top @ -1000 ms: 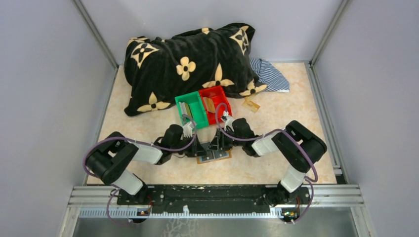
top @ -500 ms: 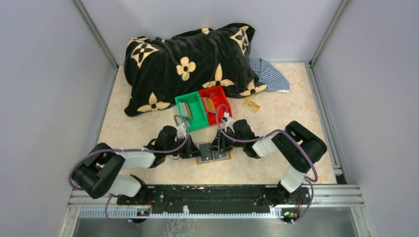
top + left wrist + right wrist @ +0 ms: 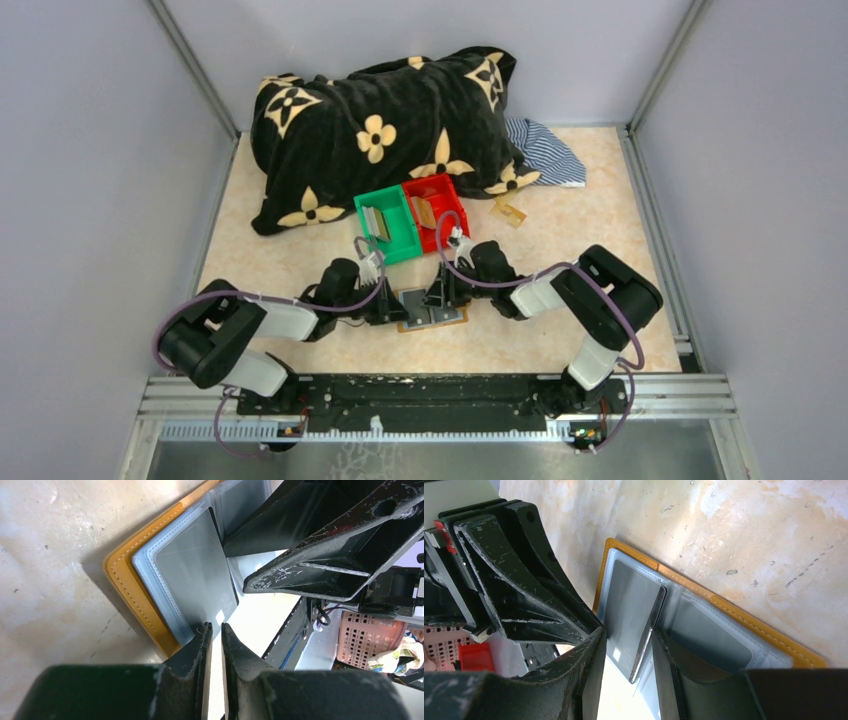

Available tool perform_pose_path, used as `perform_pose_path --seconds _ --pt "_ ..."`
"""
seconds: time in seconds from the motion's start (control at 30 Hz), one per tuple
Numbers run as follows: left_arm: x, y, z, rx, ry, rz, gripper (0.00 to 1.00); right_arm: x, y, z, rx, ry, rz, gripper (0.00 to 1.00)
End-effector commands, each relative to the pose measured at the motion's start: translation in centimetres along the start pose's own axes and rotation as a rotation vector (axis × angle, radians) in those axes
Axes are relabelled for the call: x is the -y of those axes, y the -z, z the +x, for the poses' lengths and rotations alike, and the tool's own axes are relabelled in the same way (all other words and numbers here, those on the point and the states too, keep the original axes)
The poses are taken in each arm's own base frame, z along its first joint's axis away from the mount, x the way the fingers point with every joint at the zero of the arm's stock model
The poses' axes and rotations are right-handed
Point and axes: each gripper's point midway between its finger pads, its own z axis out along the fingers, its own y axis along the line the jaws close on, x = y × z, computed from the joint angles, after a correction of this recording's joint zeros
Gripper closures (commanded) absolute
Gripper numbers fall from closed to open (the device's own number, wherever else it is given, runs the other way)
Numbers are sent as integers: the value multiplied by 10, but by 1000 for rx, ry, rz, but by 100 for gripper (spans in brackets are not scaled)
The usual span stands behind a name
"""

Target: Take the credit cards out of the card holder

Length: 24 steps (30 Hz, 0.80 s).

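- Both arms reach low over the card holder [image 3: 432, 312], which lies open and flat on the counter [image 3: 300, 260], just on the robot's side of a green bin [image 3: 403, 250] and a red bin [image 3: 432, 182].
- The job looks partly done. Silvery pieces lie in the green bin [image 3: 377, 222] and a gold-tan one in the red bin [image 3: 424, 213], apparently credit cards already taken out.
- At least one grey card [image 3: 192, 570] sits in a clear pocket of the holder, so more pulling is judged to be left.
- The left hand [image 3: 215, 630] is drawn almost together, only a thin bright slit between its fingers, at the holder's edge. Whether it nips the sleeve edge there cannot be made out.
- The right hand [image 3: 628, 635] is spread, one finger on each side of a pocket leaf [image 3: 650, 625] that stands up on its edge. It straddles the leaf and does not clamp it.
- Hard to read: how many cards are left, since the pockets overlap and both hands cover part of the holder.
- From above, the two hands hide only part of the holder.
- A small tan piece [image 3: 509, 212] lies on the counter right of the red bin, too small to say if it is a card.
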Motion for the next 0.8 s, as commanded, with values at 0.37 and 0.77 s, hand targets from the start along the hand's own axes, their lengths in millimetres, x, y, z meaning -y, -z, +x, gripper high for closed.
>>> perform_pose_path --seconds 0.37,0.77 --pt "-42 16 7 5 -45 -200 80 26 3 30 -111 -7 108 59" --pt "-51 4 15 -48 -7 -208 80 28 17 17 -91 62 187 56"
